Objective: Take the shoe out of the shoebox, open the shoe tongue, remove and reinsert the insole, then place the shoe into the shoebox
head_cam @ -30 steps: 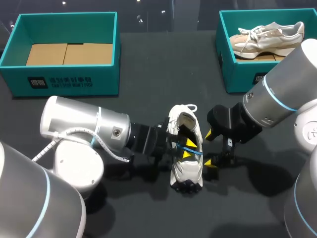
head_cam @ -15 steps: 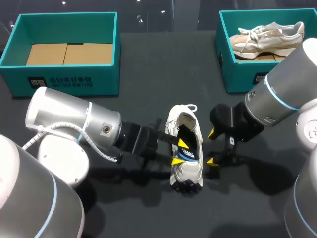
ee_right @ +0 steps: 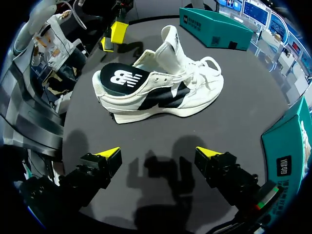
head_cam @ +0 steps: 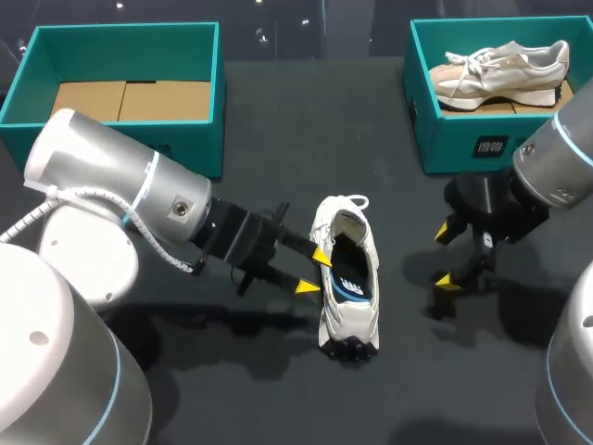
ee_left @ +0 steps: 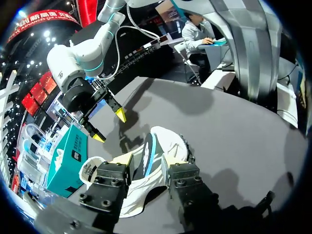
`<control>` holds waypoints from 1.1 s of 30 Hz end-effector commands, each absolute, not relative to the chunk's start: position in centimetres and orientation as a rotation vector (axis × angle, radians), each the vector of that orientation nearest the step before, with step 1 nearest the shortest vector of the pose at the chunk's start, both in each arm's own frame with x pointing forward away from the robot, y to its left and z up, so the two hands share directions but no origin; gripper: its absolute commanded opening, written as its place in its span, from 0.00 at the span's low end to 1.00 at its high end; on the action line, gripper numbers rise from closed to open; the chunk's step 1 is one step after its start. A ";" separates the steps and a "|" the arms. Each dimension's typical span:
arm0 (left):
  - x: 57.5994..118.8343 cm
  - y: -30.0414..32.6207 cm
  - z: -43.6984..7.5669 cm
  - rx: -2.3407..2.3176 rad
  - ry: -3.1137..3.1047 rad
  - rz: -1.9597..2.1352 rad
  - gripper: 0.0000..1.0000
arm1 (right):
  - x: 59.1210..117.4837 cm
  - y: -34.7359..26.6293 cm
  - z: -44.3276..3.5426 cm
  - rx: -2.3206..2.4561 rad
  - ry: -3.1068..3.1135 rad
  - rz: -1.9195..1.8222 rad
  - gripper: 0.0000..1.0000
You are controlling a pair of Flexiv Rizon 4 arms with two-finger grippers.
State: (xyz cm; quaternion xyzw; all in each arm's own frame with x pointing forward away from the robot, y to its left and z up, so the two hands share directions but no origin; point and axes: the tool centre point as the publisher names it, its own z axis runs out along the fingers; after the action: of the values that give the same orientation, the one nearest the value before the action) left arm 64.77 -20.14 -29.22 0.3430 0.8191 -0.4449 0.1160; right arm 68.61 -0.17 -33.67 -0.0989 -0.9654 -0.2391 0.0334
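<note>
Looked down on a dark desk (head_cam: 278, 139) with a white shoe (head_cam: 347, 278) near its middle, upright on its sole and outside both boxes. Showed a dark insole (head_cam: 352, 271) lying inside the shoe, and the tongue (ee_right: 170, 41) standing up (clearest from the right wrist).

Found the left claw (head_cam: 314, 272) at the shoe's left side, yellow tips apart and gripping nothing. Had one tip close against the shoe's edge and the other just beside it; could not tell whether either touched. From the left wrist, saw the shoe just ahead of, and partly between, the spread fingers (ee_left: 185, 178).

Found the right claw (head_cam: 447, 257) to the shoe's right, clear of it, fingers wide apart and empty over bare desk.

Placed a teal shoebox (head_cam: 120, 148) at the far left, brown cardboard (head_cam: 130, 100) lining its floor. Placed a second teal shoebox (head_cam: 454, 139) at the far right, with a beige shoe (head_cam: 500, 69) lying inside.
</note>
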 end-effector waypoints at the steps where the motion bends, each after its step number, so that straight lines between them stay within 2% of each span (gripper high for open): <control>1: 65.6 -16.7 -26.7 1.105 2.466 -1.279 0.35 | 67.4 -1.2 -32.6 -0.308 -2.981 -0.756 1.00; 7: 66.7 -14.2 -25.6 1.206 2.509 -1.220 0.35 | 67.4 -1.2 -32.6 -0.308 -2.981 -0.756 1.00; 9: 67.0 -13.7 -25.3 1.250 2.521 -1.203 0.33 | 67.4 -1.2 -32.6 -0.308 -2.981 -0.756 1.00; 10: 67.2 -13.5 -25.1 1.278 2.524 -1.195 0.24 | 67.4 -1.2 -32.6 -0.308 -2.981 -0.756 1.00; 11: 67.3 -13.3 -24.9 1.308 2.528 -1.188 0.07 | 67.4 -1.2 -32.6 -0.308 -2.981 -0.756 1.00; 12: 67.5 -13.2 -24.8 1.340 2.533 -1.178 0.00 | 67.5 -1.8 -32.5 -0.320 -2.982 -0.764 1.00; 20: 67.6 -12.4 -24.1 1.478 2.578 -1.159 0.00 | 68.5 -7.4 -31.2 -0.366 -3.027 -0.760 1.00; 30: 67.6 -12.4 -24.1 1.478 2.578 -1.159 0.00 | 68.4 -7.5 -31.1 -0.404 -3.024 -0.786 1.00; 33: 68.4 -13.6 -23.4 1.642 2.484 -1.053 0.00 | 68.4 -7.5 -31.1 -0.404 -3.024 -0.786 1.00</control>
State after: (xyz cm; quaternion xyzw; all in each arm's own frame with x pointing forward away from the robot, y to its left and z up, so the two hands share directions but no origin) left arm 67.99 -12.53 -24.03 0.4855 0.7990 -0.3548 -0.0029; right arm 68.67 -7.54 -31.18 -0.1273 -0.9596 -0.2508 -0.0023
